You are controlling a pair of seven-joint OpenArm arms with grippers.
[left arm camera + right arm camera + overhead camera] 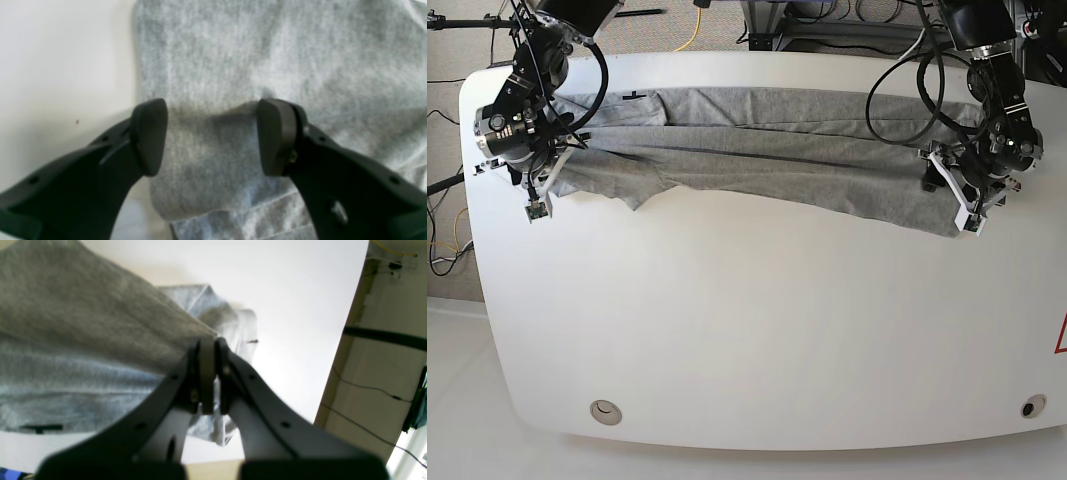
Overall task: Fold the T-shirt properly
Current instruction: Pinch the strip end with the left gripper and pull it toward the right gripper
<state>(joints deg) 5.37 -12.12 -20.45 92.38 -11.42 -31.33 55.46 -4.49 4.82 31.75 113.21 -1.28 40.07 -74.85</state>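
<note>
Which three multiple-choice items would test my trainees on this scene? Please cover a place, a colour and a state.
1. Where does the T-shirt lie?
A. Along the far side of the table
B. At the near edge
C. On the floor

2. What colour is the T-shirt?
A. Blue
B. Grey
C. Red

3. How do the two grippers stand?
A. Both open
B. Left gripper shut, right open
C. Left open, right gripper shut on the T-shirt

Answers:
1 A: in the base view it stretches across the table's far part.
2 B: heather grey in all views.
3 C: the left jaws stand apart over the cloth, while the right jaws meet with cloth drawn up taut to them.
</note>
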